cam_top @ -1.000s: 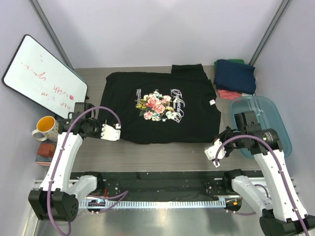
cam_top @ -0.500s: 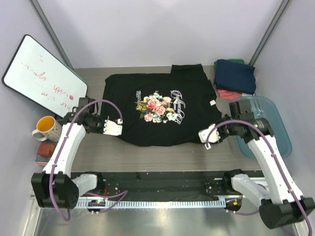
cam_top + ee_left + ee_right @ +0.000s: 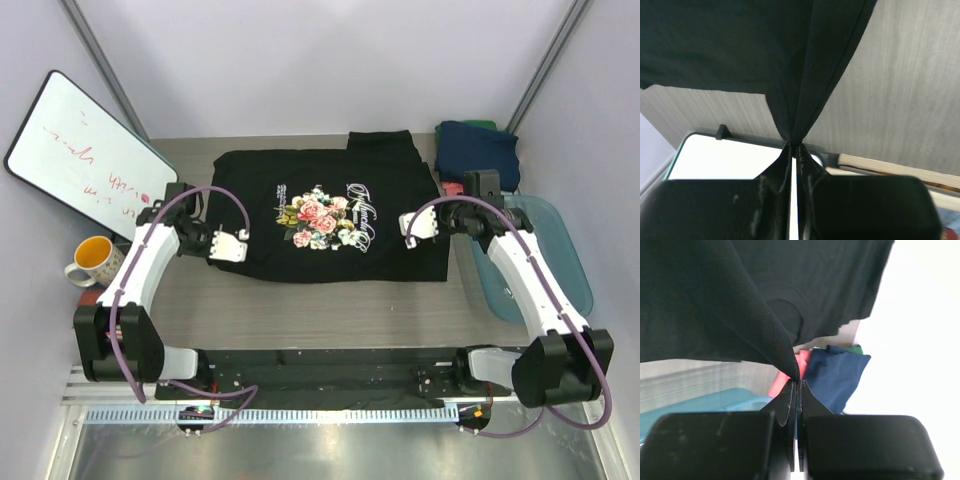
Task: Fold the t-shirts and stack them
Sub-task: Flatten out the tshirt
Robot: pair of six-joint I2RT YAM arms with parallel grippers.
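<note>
A black t-shirt (image 3: pixel 320 190) with a pink rose print lies spread in the middle of the table (image 3: pixel 300 310). My left gripper (image 3: pixel 238 245) is shut on its lower left edge. In the left wrist view the black cloth (image 3: pixel 795 75) hangs taut from the pinched fingertips (image 3: pixel 788 150). My right gripper (image 3: pixel 405 224) is shut on the lower right edge; its wrist view shows a fold of black cloth (image 3: pixel 740 315) caught in the closed jaws. A folded navy t-shirt (image 3: pixel 478 153) lies on coral-red (image 3: pixel 462 190) and green (image 3: pixel 480 124) ones at the back right.
A translucent blue tub (image 3: pixel 560 270) stands at the right, under the right forearm. A whiteboard (image 3: pixel 85 155) leans at the back left, with a yellow mug (image 3: pixel 92 260) in front of it. The black rail (image 3: pixel 320 365) runs along the near edge.
Both grippers have moved away from the near edge toward the back, carrying the shirt's lower hem with them. The shirt's near edge now lies farther back.
</note>
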